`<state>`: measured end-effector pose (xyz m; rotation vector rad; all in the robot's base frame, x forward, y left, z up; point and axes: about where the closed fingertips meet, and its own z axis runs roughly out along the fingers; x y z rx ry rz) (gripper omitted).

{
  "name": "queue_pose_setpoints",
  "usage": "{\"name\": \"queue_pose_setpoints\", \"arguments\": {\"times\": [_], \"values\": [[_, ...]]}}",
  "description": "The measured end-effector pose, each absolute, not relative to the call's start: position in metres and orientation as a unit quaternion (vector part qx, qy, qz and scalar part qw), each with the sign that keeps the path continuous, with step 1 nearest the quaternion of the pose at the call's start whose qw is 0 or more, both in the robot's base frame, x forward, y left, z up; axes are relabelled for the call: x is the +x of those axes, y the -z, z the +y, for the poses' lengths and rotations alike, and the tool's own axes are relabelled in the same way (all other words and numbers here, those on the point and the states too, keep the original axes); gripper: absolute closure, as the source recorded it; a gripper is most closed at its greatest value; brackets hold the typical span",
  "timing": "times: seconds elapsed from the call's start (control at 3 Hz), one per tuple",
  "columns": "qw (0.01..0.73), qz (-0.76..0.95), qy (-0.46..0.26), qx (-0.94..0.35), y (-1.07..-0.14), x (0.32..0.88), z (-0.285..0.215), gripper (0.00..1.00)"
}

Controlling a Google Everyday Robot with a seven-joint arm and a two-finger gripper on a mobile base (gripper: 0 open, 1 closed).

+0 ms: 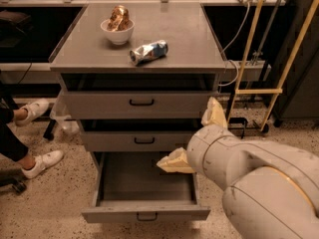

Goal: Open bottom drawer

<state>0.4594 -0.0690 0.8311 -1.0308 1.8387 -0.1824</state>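
Here, the gripper (188,133), fingers apart and empty, hangs over the open bottom drawer (144,180)'s right rear corner; its handle (147,216) lies lower left.

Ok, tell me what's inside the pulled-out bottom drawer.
The grey metal bottom drawer shows only bare grey floor. The robot's open tan pincer hangs over its right rear corner, hiding that part.

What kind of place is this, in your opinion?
Probably a lab or workshop: a grey metal cabinet on a speckled floor, with a yellow cart frame beside it. The robot's tool hangs over the open bottom drawer.
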Motion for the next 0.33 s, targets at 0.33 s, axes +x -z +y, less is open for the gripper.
{"name": "queue_pose_setpoints", "arguments": {"times": [0.33], "values": [[0.504,0.751,0.091,-0.417,-0.8601,0.4484,-0.0675,0.0]]}}
